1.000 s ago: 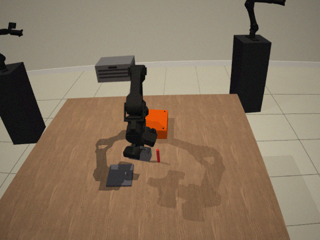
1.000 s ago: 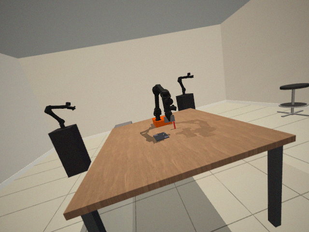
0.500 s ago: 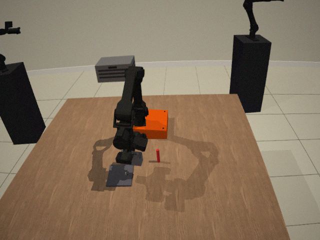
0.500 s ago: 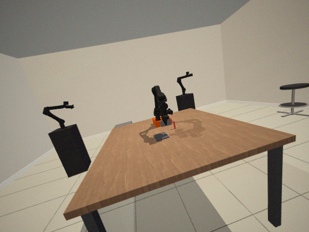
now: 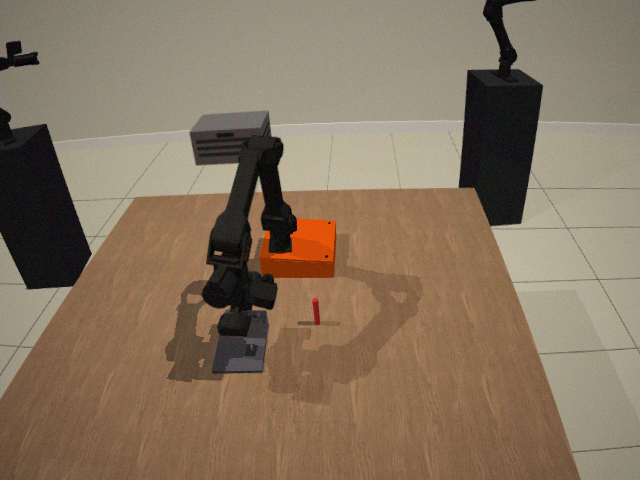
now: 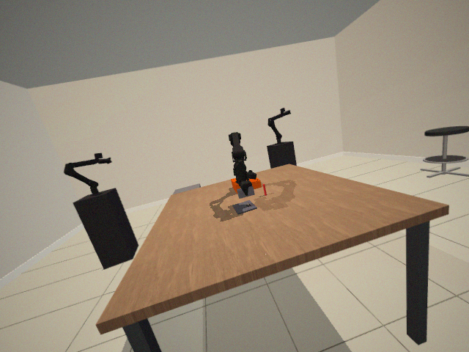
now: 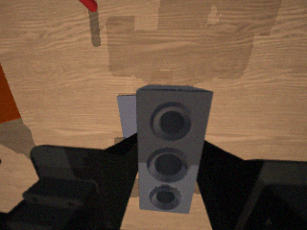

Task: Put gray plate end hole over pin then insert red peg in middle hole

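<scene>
My gripper (image 5: 239,326) (image 6: 245,191) (image 7: 165,135) is shut on the gray plate (image 5: 258,324) (image 6: 248,193) (image 7: 199,110). The wrist view shows the plate's three holes in a row between the fingers. The plate hangs above the base (image 5: 235,361) (image 6: 239,209) (image 7: 127,115), with a gap between them in the exterior view. The base is a flat dark gray square, partly hidden by the plate in the wrist view. A small dark mark shows on it; pin and shadow are hard to tell apart. The red peg (image 5: 316,312) (image 6: 264,189) (image 7: 89,5) stands upright, to the base's right in the top view.
The orange box (image 5: 310,267) (image 6: 257,184) (image 7: 7,101) stands behind the base and peg in the top view, under the arm's mount. The wooden table (image 5: 413,403) (image 6: 322,223) carries everything. Two other arms stand on dark pedestals (image 5: 498,149) (image 6: 105,231) beyond the table.
</scene>
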### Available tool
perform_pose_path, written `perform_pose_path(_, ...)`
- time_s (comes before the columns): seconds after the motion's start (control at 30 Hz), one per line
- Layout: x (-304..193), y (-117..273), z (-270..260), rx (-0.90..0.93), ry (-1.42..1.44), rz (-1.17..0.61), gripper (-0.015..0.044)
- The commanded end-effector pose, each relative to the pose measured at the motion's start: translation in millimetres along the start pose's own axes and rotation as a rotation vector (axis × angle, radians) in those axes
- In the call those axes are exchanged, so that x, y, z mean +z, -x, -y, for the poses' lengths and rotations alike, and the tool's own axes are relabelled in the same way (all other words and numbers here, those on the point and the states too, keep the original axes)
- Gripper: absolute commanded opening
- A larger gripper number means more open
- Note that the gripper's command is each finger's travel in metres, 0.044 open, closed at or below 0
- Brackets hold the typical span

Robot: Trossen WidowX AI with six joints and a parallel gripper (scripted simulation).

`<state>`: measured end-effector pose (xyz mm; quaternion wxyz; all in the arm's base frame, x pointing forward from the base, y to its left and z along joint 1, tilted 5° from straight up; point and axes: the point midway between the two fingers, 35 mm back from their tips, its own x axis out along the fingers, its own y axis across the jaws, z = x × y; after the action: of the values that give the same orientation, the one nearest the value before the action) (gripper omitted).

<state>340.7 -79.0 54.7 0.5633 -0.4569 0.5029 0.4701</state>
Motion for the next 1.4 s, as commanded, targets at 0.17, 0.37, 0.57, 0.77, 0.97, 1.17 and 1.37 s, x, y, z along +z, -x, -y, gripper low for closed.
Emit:
perform_pose_path(0.17, -25.3, -16.7, -3.8, 0.000, 0.066, 0.003, 0.0000)
perform_pose_path(0.37, -29.3, -18.9, -4.3, 0.000, 0.076, 0.003, 0.0000)
perform_pose_path(0.57, -29.3, -19.2, -4.5, 0.000, 0.076, 0.003, 0.0000)
perform_pose_path(0.77, -29.3, -19.2, -4.5, 0.000, 0.076, 0.003, 0.0000)
perform_pose_path(0.97, -29.3, -19.2, -4.5, 0.000, 0.076, 0.003, 0.0000)
perform_pose_path(1.17, -29.0, -24.3, -3.9, 0.000, 0.076, 0.003, 0.0000)
perform_pose_path(1.37, -28.9, -35.7, -4.0, 0.000, 0.076, 0.003, 0.0000)
